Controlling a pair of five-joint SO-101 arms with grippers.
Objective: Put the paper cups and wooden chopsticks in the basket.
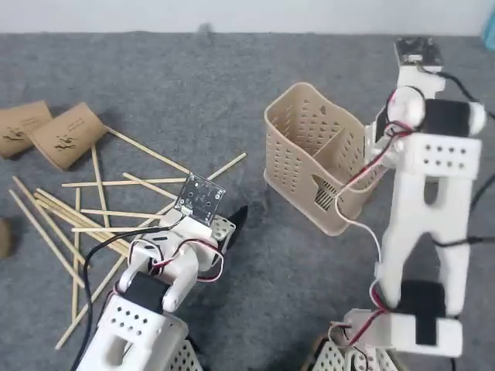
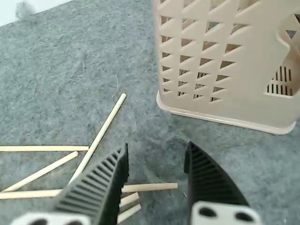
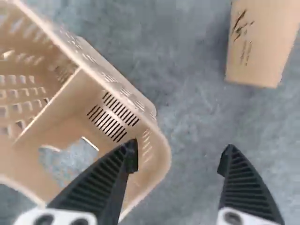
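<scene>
Left gripper (image 2: 157,152) apart, empty, over chopsticks (image 2: 101,135); right gripper (image 3: 182,147) apart, empty, at basket (image 3: 112,112) rim

High camera looking down, wrist cameras close, all sharing basket (image 1: 292,158)

Surface: grey felt-like mat (image 1: 155,69), a little fuzzy, under everything.
Far side: plain white wall (image 1: 232,14).
Light: even, with soft shadows.

No legible print on the paper cups (image 1: 68,135)
</scene>
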